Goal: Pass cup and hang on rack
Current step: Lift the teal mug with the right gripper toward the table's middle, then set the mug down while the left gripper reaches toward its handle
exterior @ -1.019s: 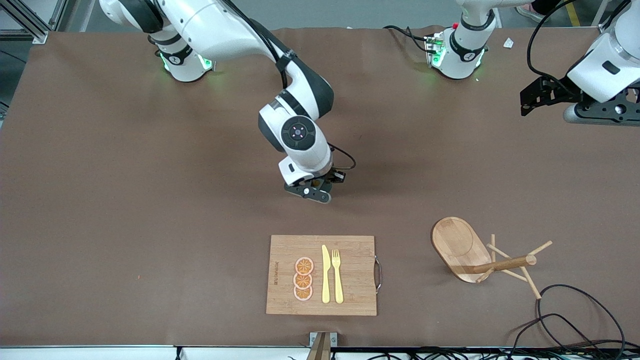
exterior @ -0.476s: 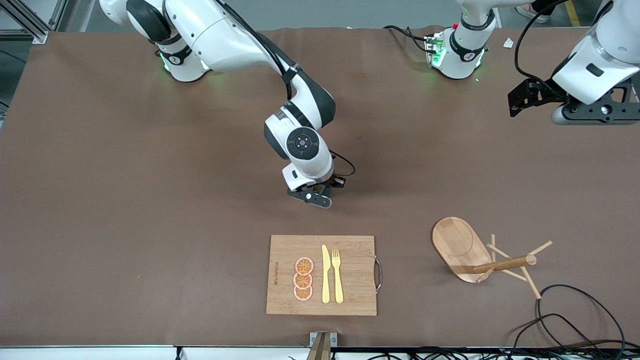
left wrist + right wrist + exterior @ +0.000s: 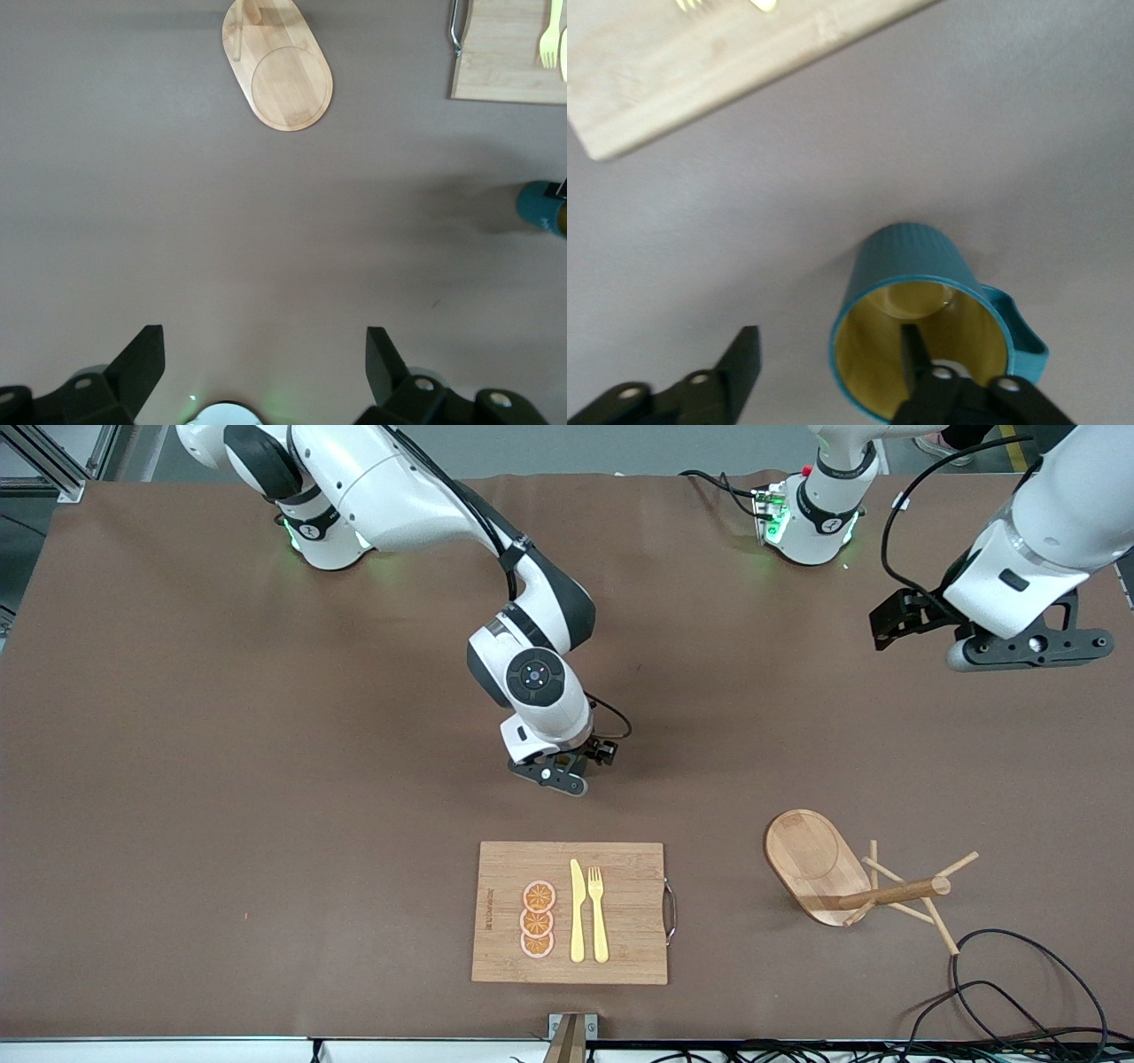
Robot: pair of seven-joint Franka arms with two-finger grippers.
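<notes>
With the right gripper (image 3: 824,372) at mid-frame, jaws apart astride the cup (image 3: 926,332) wall, lift straight off (left gripper (image 3: 266,367) moves inward at upper right, jaws apart).

The front camera looks down from high across the table (image 3: 266,797) at both robot bases at twelve o'clock, while the left wrist view looks straight down from well above and the right wrist view from close, all three sharing the cutting board (image 3: 620,957) (image 3: 505,62) (image 3: 700,80).
</notes>
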